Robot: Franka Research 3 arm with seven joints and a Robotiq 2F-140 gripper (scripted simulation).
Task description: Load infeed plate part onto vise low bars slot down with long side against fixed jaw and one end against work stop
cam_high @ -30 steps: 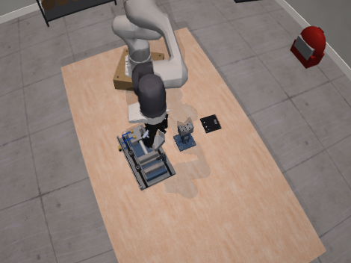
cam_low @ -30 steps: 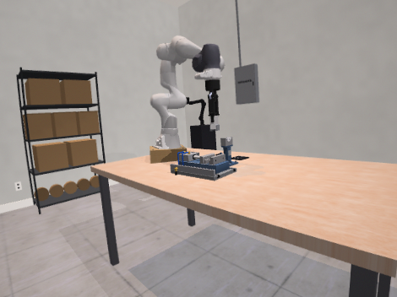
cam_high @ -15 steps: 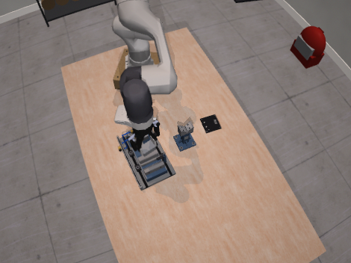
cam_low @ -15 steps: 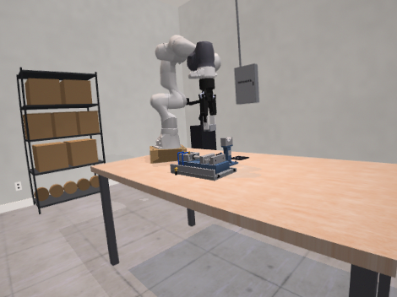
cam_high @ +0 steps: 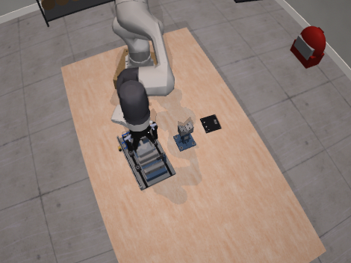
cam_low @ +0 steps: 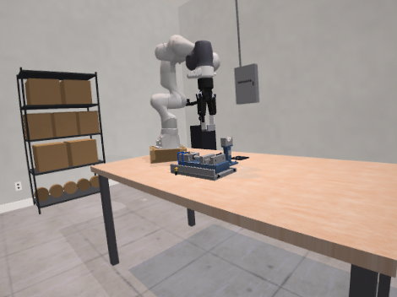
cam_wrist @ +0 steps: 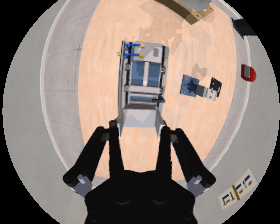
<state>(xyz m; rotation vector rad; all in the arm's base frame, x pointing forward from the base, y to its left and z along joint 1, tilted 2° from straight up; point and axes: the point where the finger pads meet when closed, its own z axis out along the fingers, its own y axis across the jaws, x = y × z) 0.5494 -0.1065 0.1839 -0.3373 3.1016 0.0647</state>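
My gripper (cam_high: 143, 140) hangs well above the table, over the near end of the vise (cam_high: 147, 161). It is shut on the part (cam_wrist: 139, 118), a grey block that shows between the fingertips in the wrist view and just below the fingers (cam_low: 207, 116) in the exterior view. The vise (cam_wrist: 141, 75) lies straight below, jaws open, with the blue cylinder end at its far side in the wrist view. The V-block (cam_high: 185, 131) stands empty to the right of the vise on its blue base. The black infeed plate (cam_high: 210, 124) lies bare beyond it. The slot's facing is hidden.
The arm's base sits on a wooden block (cam_low: 167, 153) at the table's back. A shelf with boxes (cam_low: 59, 136) stands left, a grey box (cam_low: 247, 83) hangs from a rod, and a red object (cam_high: 310, 47) sits on the floor at right.
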